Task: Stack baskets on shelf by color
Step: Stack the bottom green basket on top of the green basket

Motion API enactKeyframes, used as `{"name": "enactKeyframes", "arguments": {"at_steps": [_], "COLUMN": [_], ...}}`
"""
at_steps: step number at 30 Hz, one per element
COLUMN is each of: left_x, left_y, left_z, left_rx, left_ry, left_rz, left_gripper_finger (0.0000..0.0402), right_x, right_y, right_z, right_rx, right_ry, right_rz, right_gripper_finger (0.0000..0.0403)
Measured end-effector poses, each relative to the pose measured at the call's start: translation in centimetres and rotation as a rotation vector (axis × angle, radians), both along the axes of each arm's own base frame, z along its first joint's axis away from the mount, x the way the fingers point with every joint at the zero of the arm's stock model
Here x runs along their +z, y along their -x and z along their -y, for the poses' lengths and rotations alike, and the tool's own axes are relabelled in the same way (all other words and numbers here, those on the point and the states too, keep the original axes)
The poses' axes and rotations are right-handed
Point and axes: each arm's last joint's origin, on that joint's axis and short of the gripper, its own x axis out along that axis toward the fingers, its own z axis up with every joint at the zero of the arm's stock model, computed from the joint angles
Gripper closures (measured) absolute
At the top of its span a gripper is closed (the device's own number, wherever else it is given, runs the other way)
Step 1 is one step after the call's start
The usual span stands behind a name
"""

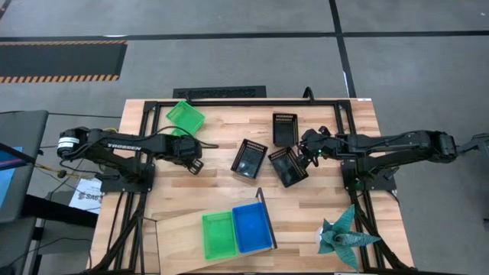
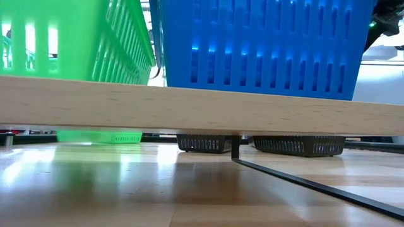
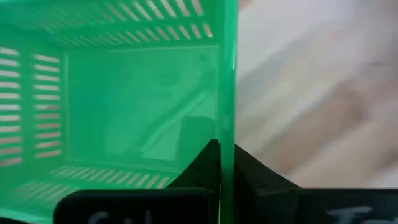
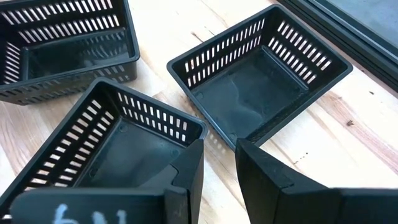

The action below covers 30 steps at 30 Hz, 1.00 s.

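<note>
**Left gripper clamped on a green basket wall; right gripper poised over the black ones**

The left gripper (image 1: 191, 156) sits near the back left of the slatted wooden tabletop (image 1: 221, 191), its fingers (image 3: 211, 165) pinched tight on the side wall of a bright green slotted plastic basket (image 3: 124, 99). From above, a second green basket (image 1: 186, 116) lies tilted just behind it, near the table's far edge.

The right gripper (image 4: 217, 168) hovers at the middle right, its fingers narrowly parted, one inside and one outside the rim of the nearest black slotted plastic basket (image 4: 112, 149). They grip nothing. Two more black baskets lie close by: one just beyond it (image 4: 261, 74) and one to its side (image 4: 62, 43). In the high view the three form a loose cluster at the table's centre.

On the light-wood shelf plank (image 1: 179, 229), at the front of the table, a green basket (image 1: 218, 234) and a blue basket (image 1: 253, 227) stand side by side, touching. A teal-leaved potted plant rests at the front right corner.
</note>
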Motion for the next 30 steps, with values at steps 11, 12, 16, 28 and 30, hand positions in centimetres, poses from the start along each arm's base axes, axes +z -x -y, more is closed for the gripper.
{"name": "enactKeyframes", "arguments": {"at_steps": [11, 12, 16, 28, 30], "left_x": [9.9, 10.7, 13.5, 14.6, 14.8], "left_y": [-2.5, -2.3, -1.2, -2.8, -4.1], "left_z": [10.2, 11.4, 15.6, 26.9, 28.6], "left_rx": [-0.324, -0.365, -0.469, -0.696, -0.734], "left_ry": [0.012, 0.002, -0.039, -0.151, -0.187], "left_rz": [0.318, 0.359, 0.547, 0.712, 0.676], "left_gripper_finger": [0.0401, 0.0401, 0.0401, 0.0401, 0.0401], "right_x": [0.0, 0.0, 0.0, -0.1, -0.1], "right_y": [0.0, 0.0, 0.0, 0.1, 0.2], "right_z": [0.0, 0.0, 0.0, 0.0, 0.0], "right_rx": [-0.009, -0.009, -0.009, -0.009, -0.009], "right_ry": [-0.009, -0.009, -0.009, -0.011, -0.012], "right_rz": [0.003, 0.002, 0.000, -0.014, -0.016], "right_gripper_finger": [0.0285, 0.0285, 0.0285, 0.0285, 0.0285]}}
